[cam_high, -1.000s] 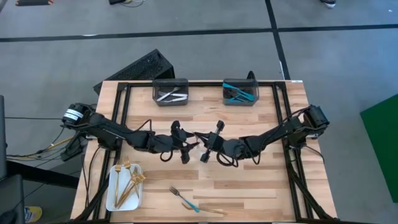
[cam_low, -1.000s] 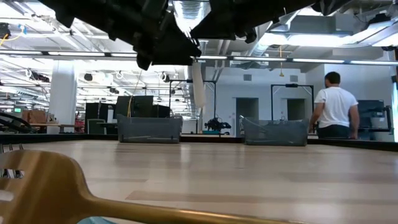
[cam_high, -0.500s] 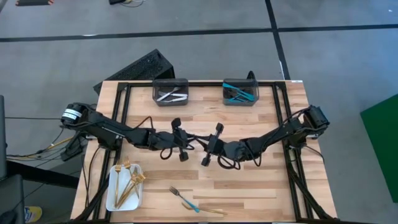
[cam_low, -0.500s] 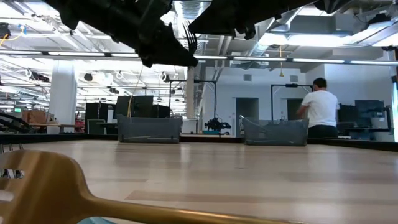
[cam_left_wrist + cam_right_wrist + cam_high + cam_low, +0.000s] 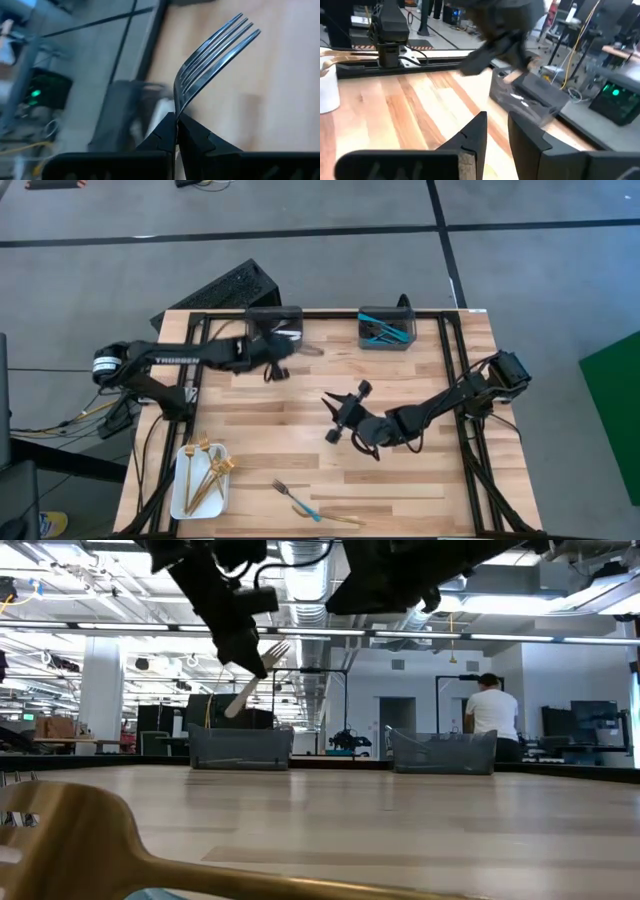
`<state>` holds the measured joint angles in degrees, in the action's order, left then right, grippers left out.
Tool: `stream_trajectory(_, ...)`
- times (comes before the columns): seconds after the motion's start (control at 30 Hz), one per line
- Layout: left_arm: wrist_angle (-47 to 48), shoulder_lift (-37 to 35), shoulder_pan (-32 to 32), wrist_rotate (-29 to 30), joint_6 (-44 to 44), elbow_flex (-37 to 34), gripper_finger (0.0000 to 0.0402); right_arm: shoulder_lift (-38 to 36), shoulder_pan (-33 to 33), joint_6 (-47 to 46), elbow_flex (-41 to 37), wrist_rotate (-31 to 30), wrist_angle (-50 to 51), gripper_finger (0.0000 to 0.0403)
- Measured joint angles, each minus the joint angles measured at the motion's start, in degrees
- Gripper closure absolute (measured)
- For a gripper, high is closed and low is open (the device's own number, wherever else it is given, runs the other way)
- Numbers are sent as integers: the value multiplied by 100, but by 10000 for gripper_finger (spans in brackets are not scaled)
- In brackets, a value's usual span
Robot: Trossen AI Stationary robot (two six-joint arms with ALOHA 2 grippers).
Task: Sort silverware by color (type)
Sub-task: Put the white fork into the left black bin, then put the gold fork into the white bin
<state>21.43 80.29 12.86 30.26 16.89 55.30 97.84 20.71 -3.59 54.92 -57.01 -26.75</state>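
Observation:
A silver fork (image 5: 215, 47) is lifted off the table with my left gripper (image 5: 176, 116) shut on it. In the high view this gripper (image 5: 280, 356) hangs at the near edge of the far-left grey bin (image 5: 273, 328), which holds silver pieces. The fork (image 5: 256, 678) slants in the air in the low view. My right gripper (image 5: 345, 416) stands open over the table's middle, and its fingers (image 5: 479, 134) have nothing between them. The far-right bin (image 5: 386, 328) holds turquoise-handled pieces. My left gripper pinches the fork's neck (image 5: 176, 106), just behind the tines, between its two fingertips. The tines stick out past the fingers. The fork is clear of the table and tilted, tines higher and handle end (image 5: 232, 708) lower.
A white tray (image 5: 182, 490) with several gold forks sits at the near left. Near the front edge lie a turquoise-handled fork (image 5: 306, 509) and a gold piece (image 5: 341, 519). A gold utensil (image 5: 90, 840) fills the low view's foreground. A person stands in the room beyond.
The two grippers met at the table's middle. My left gripper shut on the silver fork, and my right gripper opened and let it go. My left gripper then swung toward the far edge with the fork, up to the far-left bin. My right gripper stayed near the middle.

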Motion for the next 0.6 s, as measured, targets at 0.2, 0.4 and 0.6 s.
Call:
stream_trajectory(0.2, 15, 55, 1022, -209, 818, 226, 401, 0, 33, -653, 0, 4, 583, 299)
stream_trajectory(0.4, -123, 287, 1732, -632, 597, 233, 375, 0, 6, -1048, 0, 4, 877, 299)
stream_trajectory(0.6, -175, 649, 2111, -679, 512, 232, 296, 0, -24, -1188, 0, 6, 866, 298)
